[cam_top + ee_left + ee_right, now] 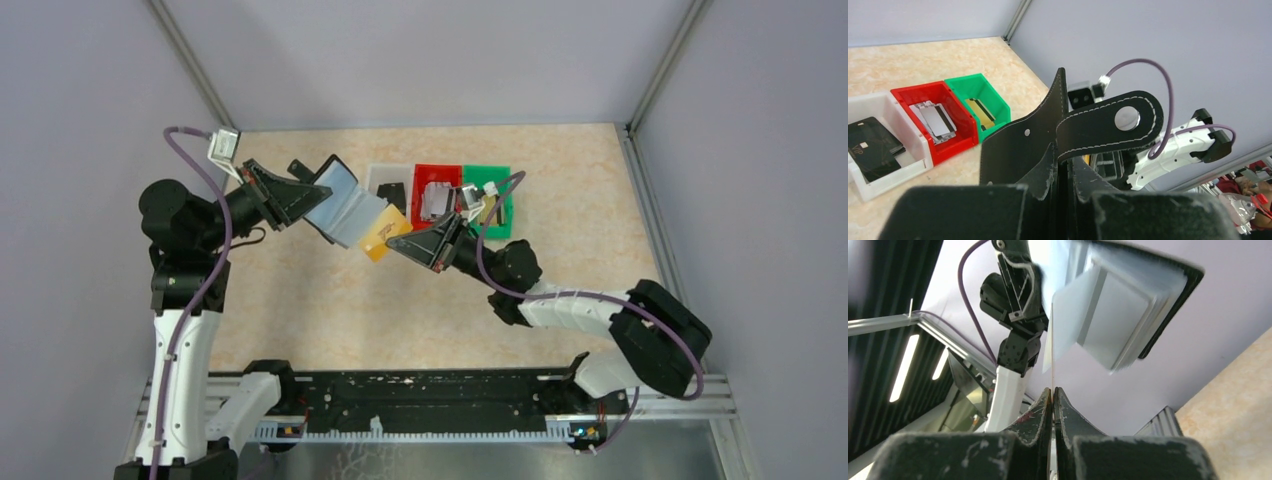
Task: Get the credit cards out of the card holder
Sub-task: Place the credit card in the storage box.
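Supporting all other items, one beige marbled table (330,300) is counted, with two arms bolted at its near edge. Three plastic bins are lined up side by side at the far part of the table: one white bin (878,186), one red bin (953,147) and one green bin (998,107). Black cards are seen in the white bin, a stack of silvery cards in the red bin, and a gold-edged card in the green bin; exact card numbers cannot be told.

One card holder (340,208) is held in the air above the table, to the left of the bins. It is black outside, with pale stitching. It is spread open, so that pale blue-grey inner panels are exposed. One narrow strap tab (1108,125) with a round metal snap (1126,118) is seen standing out from it.

The left gripper (312,192) is clenched on the black cover of the card holder. The right gripper (405,240) is clamped on one gold-tan credit card (383,238), which lies against the open lower edge of the holder. From the right wrist view, this card is seen edge-on as a thin line pinched between the fingertips (1060,397).
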Controlling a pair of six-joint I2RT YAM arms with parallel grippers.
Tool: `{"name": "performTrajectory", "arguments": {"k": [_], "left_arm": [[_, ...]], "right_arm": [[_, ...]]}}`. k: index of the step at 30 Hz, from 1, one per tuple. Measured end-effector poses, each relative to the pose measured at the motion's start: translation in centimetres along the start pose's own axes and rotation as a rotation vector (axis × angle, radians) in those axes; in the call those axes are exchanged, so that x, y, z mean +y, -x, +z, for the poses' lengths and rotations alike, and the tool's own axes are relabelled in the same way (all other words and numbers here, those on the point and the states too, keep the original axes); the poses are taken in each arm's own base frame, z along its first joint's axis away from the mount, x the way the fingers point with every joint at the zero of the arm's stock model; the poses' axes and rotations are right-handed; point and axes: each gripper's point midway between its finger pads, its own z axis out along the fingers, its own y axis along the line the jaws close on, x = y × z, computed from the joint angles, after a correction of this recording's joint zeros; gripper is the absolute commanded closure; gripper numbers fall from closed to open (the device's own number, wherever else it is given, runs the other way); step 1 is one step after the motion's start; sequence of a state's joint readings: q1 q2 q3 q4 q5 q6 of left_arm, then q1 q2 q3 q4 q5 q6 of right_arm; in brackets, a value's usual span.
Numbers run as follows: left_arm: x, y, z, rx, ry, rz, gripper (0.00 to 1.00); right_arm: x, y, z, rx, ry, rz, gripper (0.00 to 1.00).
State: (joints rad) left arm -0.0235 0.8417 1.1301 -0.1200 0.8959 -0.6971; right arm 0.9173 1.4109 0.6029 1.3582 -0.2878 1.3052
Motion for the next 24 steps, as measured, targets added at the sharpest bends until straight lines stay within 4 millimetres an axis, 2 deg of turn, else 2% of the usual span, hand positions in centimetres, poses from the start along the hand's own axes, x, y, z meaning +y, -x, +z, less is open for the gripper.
{"name": "performTrajectory", "arguments": {"k": [5,9,11,14,17,22,24], "left_arm": [[0.0,-0.3,-0.1,0.014,-0.002,0.002,1.0],[-0.4,-0.5,-0.1,0.025,-0.022,-0.008,1.0],[-0.8,-0.5,-0.2,0.031,-0.043,-0.012,1.0],[-1.6,-0.5,-0.2,0.042,-0.077,-0.015,1.0],[-2.3,-0.7,-0.4,0.058,-0.112,-0.007,1.0],[-2.3,-1.7,-0.6,0.094,-0.139,-0.018,1.0],[-1.8,-2.4,-0.6,0.113,-0.139,-0.039,1.0]], "right_arm": [[0.6,3.8,-1.4,-0.03,-0.071,-0.088,1.0],[1.0,5.9,-2.7,-0.047,-0.13,-0.165,1.0],[0.3,6.6,-3.4,-0.041,-0.181,-0.182,1.0],[-2.5,8.5,-4.6,-0.012,-0.349,-0.228,1.0],[-5.0,12.4,-6.4,-0.005,-0.584,-0.314,1.0],[-5.1,19.4,-9.3,0.007,-0.863,-0.5,1.0],[-5.8,21.4,-10.8,0.023,-0.964,-0.546,1.0]]}}
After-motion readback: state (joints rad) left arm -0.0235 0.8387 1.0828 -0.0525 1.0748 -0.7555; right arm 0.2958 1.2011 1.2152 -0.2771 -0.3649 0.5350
